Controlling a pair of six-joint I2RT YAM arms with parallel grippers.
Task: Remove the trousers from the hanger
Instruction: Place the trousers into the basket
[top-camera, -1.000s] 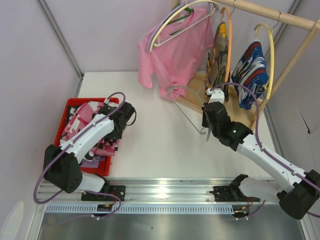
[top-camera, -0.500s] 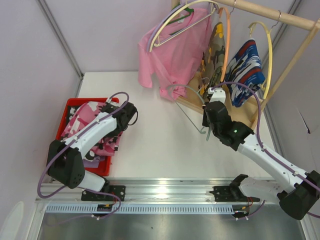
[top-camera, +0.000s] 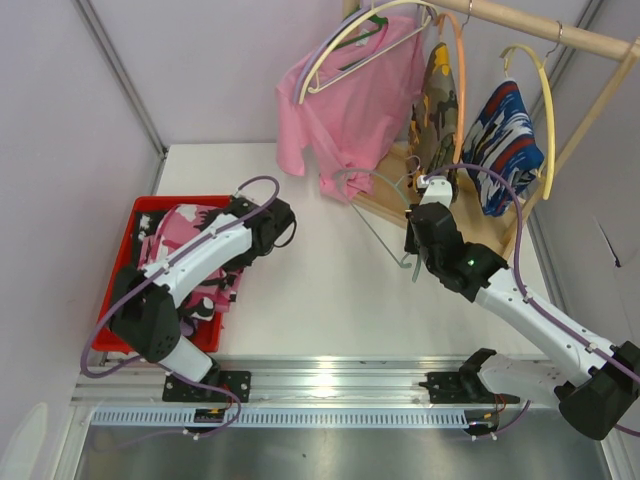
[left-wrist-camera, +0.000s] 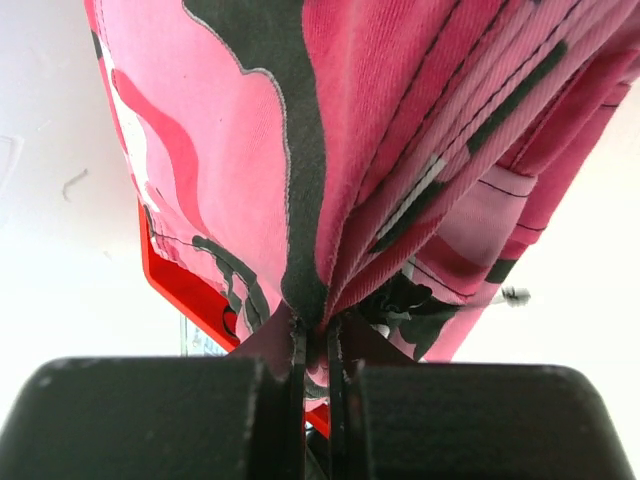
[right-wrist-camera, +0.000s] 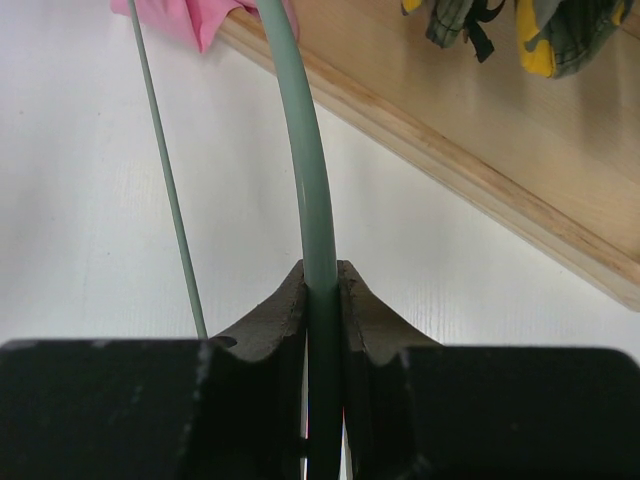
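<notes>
Pink-and-black camo trousers are pinched at a fold betw. the tightly closed fingers of the L gripper, by the right edge of the red plastic bin. A grey-green curved hanger is clamped in the R gripper, over the white table. Yellow-olive camo trousers and blue-white-red print trousers are hung from the wooden rail.

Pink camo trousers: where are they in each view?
Top external: lower left, the pink camo trousers are at the red bin.
Left wrist: they fill the upper frame, with a fold pinched in the left claw.
Right wrist: not in it.
Shared landmark: the red bin, also low left in the left wrist view; the white table shows in all three.
</notes>
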